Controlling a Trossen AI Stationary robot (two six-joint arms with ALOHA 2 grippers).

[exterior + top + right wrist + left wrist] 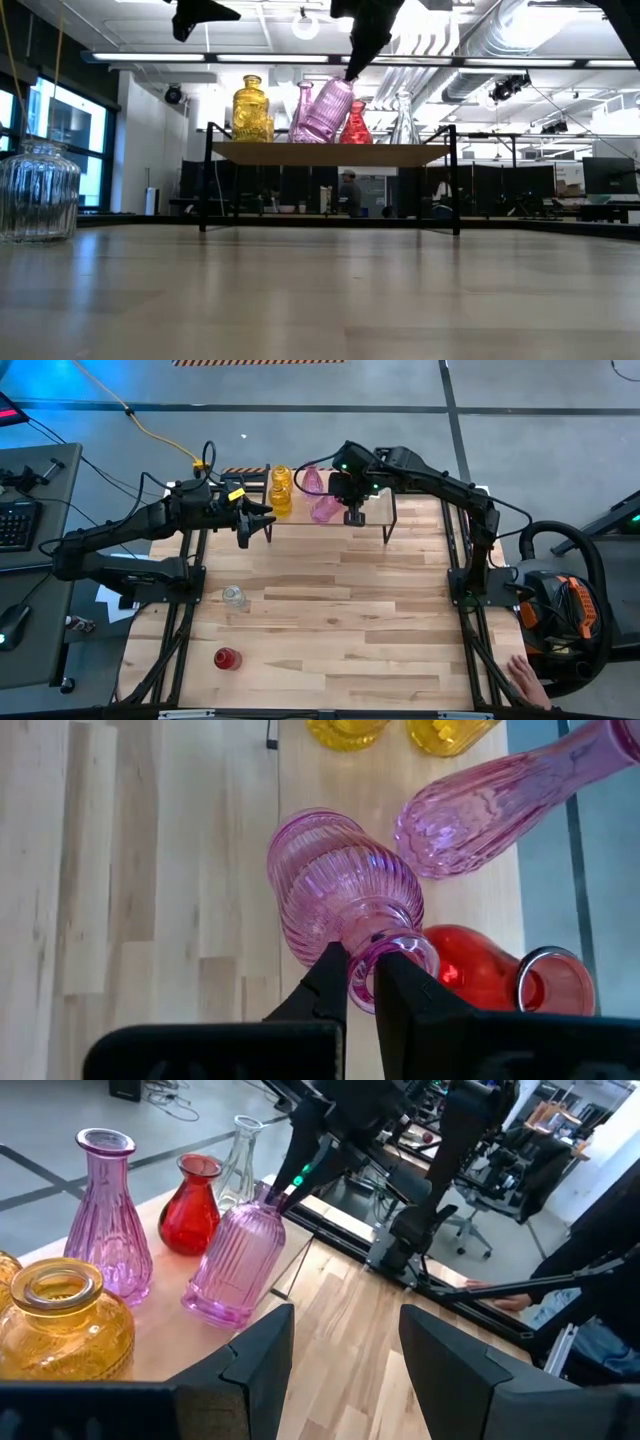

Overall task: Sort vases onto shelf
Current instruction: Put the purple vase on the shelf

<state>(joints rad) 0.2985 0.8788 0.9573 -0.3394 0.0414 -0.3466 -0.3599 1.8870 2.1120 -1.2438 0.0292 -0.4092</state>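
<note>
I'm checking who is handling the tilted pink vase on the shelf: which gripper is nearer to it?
Right. The right gripper is shut on the tilted pink vase at its rim; the left gripper, open, hovers off the shelf's end.

Two dark jointed arms, black cables, green indicator lights, angular black fingers (262, 1348).

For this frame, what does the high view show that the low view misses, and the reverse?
Only the high view shows the red vase on the table near its front edge, well apart from the shelf, and a person's hand at the table's corner. Only the low view shows the shelf's red vase and clear vase standing beside the pink ones. Both show the yellow vases and the right gripper shut on the tilted pink vase.
</note>
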